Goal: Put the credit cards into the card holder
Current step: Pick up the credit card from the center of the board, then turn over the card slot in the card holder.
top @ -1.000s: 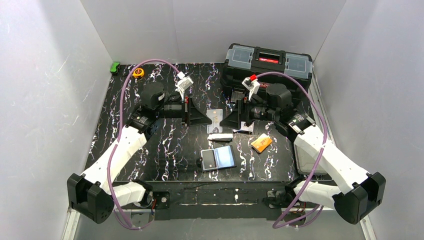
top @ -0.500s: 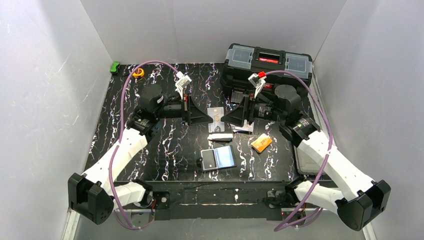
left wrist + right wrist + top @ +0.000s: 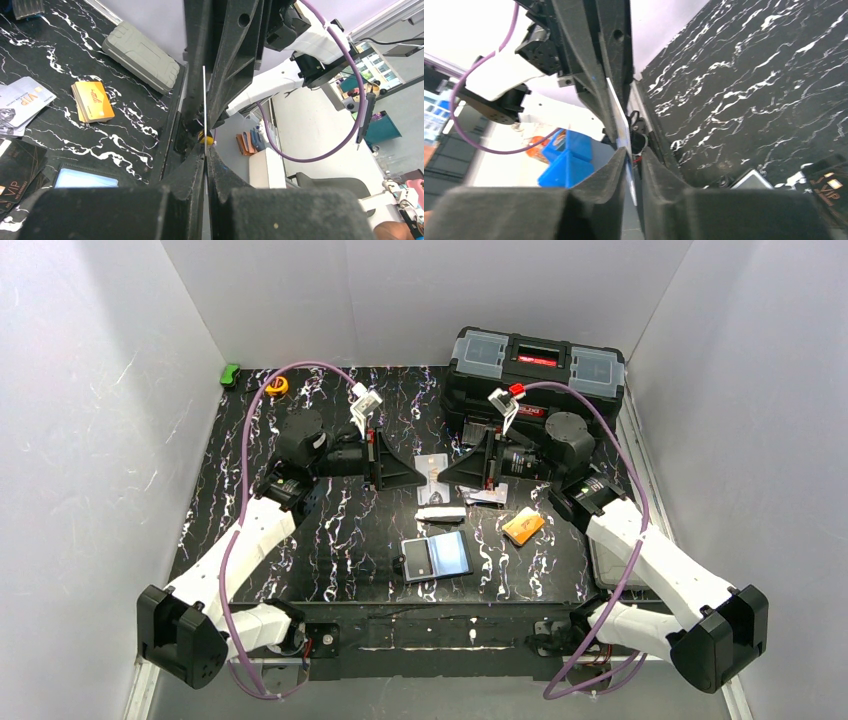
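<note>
The left gripper (image 3: 205, 150) pinches a pale credit card (image 3: 204, 95) tight. The right gripper (image 3: 633, 152) straddles the card's other end, jaws a little apart

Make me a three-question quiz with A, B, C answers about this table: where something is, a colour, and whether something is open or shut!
1. Where does the orange card stack lie?
A) on the table, right of the card holder
B) inside the toolbox
C) at the far-left corner

2. What colour is most of the toolbox?
A) white
B) black
C) green

3. How is the card holder?
A) open, lying flat
B) folded shut
C) standing on its edge

Answers:
1 A: the top view shows the stack just right of the holder.
2 B: its body is black, with grey lid panels.
3 A: its shiny inner sleeves face up.
</note>
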You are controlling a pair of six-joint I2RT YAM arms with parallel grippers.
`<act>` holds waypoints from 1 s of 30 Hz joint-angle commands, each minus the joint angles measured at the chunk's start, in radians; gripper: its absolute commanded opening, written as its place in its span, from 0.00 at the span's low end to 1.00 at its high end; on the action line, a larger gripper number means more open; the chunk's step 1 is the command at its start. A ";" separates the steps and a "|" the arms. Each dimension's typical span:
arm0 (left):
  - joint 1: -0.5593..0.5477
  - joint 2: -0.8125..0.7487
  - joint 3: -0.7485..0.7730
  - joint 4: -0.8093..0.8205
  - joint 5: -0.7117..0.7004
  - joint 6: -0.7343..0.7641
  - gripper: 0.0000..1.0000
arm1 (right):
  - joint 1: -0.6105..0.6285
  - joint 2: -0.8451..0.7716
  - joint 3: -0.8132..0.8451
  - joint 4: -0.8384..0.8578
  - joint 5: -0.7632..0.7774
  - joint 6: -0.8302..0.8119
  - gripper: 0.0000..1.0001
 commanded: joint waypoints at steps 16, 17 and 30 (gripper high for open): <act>-0.003 -0.032 0.016 -0.635 -0.160 0.815 0.89 | -0.009 -0.065 -0.092 -0.331 0.174 -0.119 0.01; -0.004 -0.033 -0.011 -0.669 -0.175 0.884 0.88 | -0.009 -0.063 -0.116 -0.357 0.188 -0.127 0.01; -0.169 0.034 -0.185 -0.721 -0.504 1.418 0.78 | -0.007 0.024 -0.365 -0.345 0.405 -0.095 0.01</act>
